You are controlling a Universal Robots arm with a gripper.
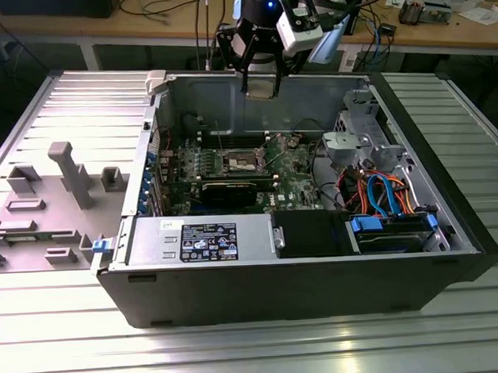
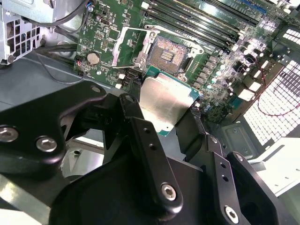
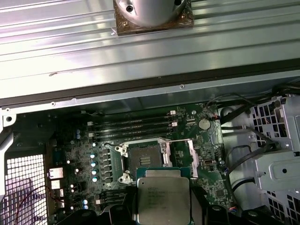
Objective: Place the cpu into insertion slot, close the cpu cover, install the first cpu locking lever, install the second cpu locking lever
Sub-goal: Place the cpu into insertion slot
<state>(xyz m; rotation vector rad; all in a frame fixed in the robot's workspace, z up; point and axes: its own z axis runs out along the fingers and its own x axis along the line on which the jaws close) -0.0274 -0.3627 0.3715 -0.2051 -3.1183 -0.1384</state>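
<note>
Ext. view overlooks case [image 1: 236,293]; wrist views share motherboard [image 2: 105,40] [image 3: 185,119].

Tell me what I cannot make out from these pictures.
- First wrist view: the picture's edge cuts off part of the small square silver-grey cpu, which also hides part of the dark square silver-rimmed insertion slot.
- Second wrist view: the black fingers cover the cpu's two sides.
- Exterior view: the slot's details are too small.

Nothing here can be read: the black label [image 1: 208,242] with white print and the small white sticker [image 1: 167,224] beside it on the silver power supply [image 1: 252,235] are too small to make out, and the faint etched lines on the cpu [image 3: 161,199] in the first wrist view likewise.
</note>
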